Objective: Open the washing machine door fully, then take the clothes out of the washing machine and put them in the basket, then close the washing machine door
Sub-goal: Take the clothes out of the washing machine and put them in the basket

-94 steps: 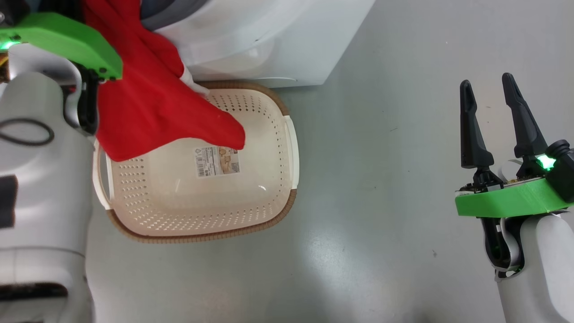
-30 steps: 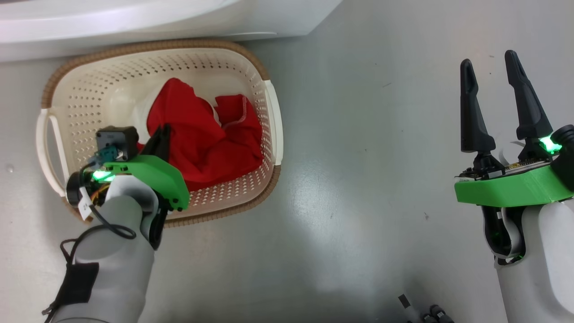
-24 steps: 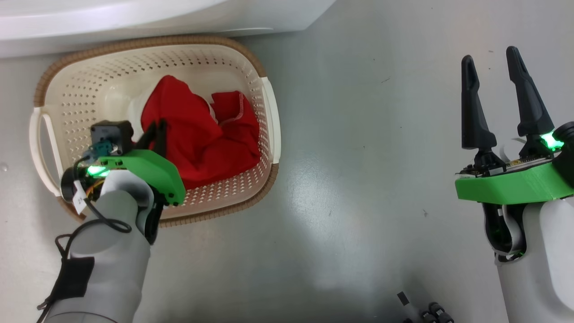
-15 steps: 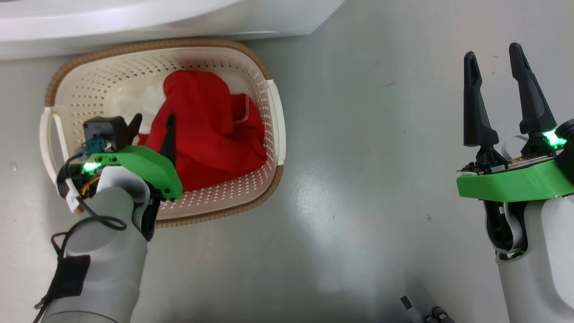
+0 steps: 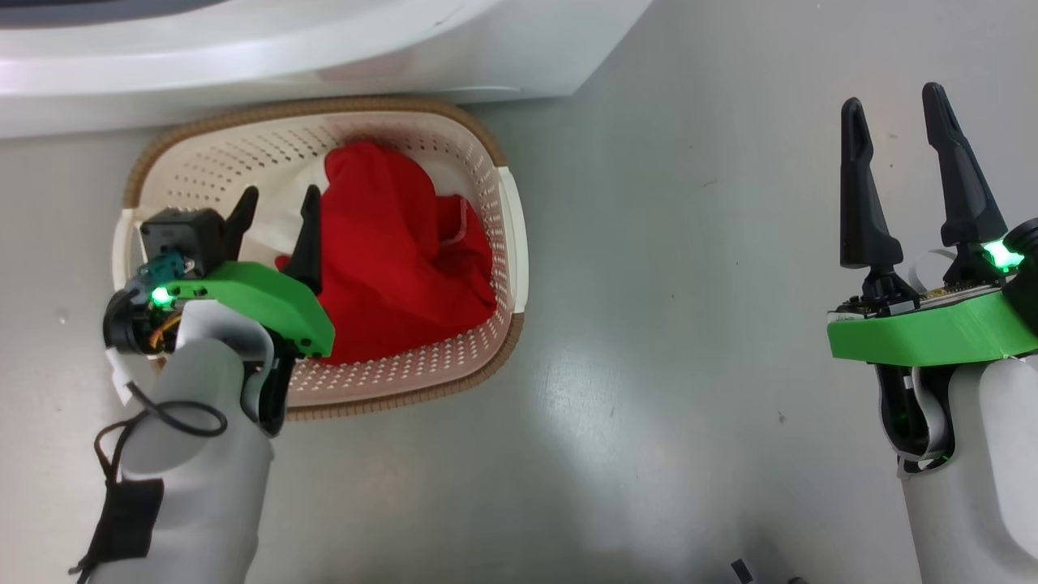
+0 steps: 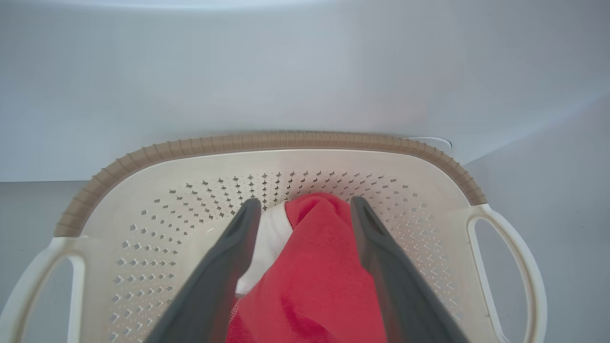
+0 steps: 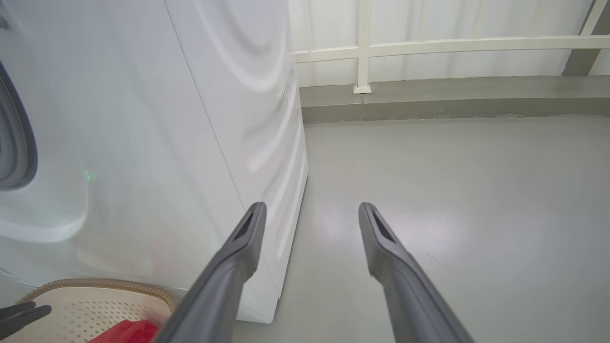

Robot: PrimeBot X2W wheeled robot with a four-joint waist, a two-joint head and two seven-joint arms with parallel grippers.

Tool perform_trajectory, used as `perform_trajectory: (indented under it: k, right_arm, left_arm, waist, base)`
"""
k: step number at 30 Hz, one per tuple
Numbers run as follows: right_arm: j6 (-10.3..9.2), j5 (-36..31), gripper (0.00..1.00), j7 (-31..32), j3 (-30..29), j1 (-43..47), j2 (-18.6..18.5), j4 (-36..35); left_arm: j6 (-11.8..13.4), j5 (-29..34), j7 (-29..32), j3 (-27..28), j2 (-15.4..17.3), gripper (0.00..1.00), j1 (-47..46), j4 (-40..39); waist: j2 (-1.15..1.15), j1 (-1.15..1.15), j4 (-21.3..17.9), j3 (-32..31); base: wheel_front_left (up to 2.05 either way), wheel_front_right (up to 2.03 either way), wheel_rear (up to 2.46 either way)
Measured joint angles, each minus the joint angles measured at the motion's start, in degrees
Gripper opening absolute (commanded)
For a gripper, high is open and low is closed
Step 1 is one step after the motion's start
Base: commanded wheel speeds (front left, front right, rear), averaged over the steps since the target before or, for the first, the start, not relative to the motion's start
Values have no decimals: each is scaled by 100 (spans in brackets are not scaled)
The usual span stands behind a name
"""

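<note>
My left claw [image 5: 280,199] hangs over the basket [image 5: 405,396], fingers spread wide and gripping nothing, so the red clothes [image 5: 397,243] lie loose inside the basket, heaped toward its right wall. My right claw [image 5: 892,101], equally wide and empty, hangs well right of the basket, free, I judge, for closing up the washing machine [image 5: 324,57] just behind the basket.

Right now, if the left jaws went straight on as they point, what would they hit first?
Probably the clothes seen between them, though depth is unclear; right behind is the perforated far wall of the basket.
</note>
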Motion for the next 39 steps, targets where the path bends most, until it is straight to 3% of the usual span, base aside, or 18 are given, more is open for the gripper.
perform_trajectory:
  k: [14,39]
  right_arm:
    - [0,-8,100,0,-8,424,2,252]
    - [0,40,100,0,-112,1567,-14,488]
  left_arm:
    - [-5,261,0,472,-40,100,1164,-1547]
    - [-7,564,0,702,74,100,3354,-3964]
  waist:
    - [0,0,79,-890]
    - [0,0,84,-2572]
  base:
    - [0,0,0]
    - [0,0,0]
